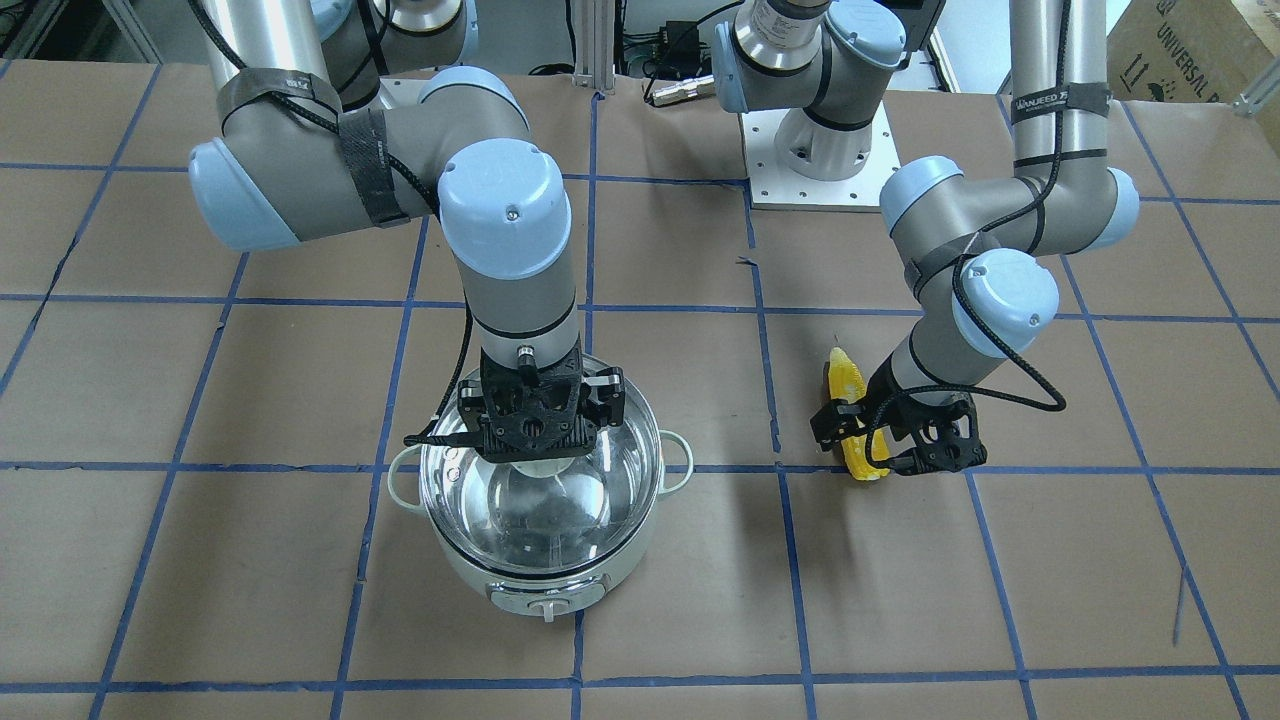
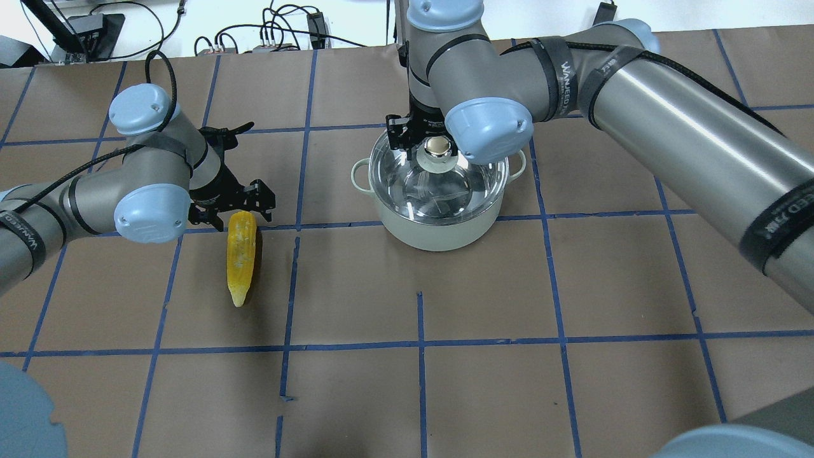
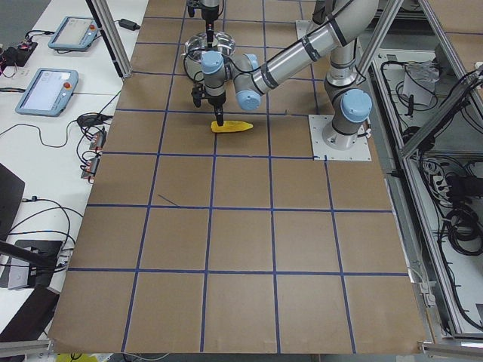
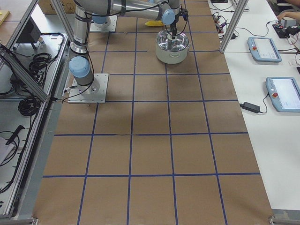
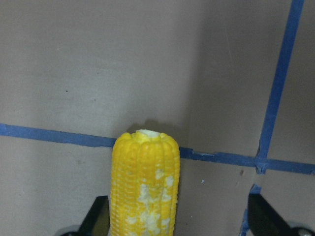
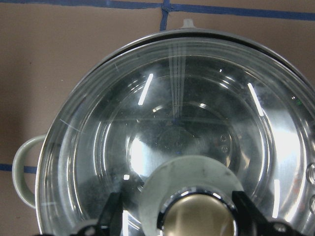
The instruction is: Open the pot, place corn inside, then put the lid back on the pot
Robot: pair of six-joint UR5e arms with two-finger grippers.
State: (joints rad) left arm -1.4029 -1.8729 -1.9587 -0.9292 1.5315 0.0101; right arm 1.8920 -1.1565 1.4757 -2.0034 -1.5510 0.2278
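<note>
The pot stands on the table with the glass lid on it; both also show in the overhead view, pot and lid. My right gripper is open and low over the lid. In the right wrist view its fingers flank the lid's knob. The yellow corn lies flat on the table. My left gripper is open and straddles the corn's blunt end without closing on it.
The table is brown paper with a grid of blue tape lines. The right arm's long link spans the overhead view's right side. The robot's base plate is behind the pot. Tablets lie on a side bench.
</note>
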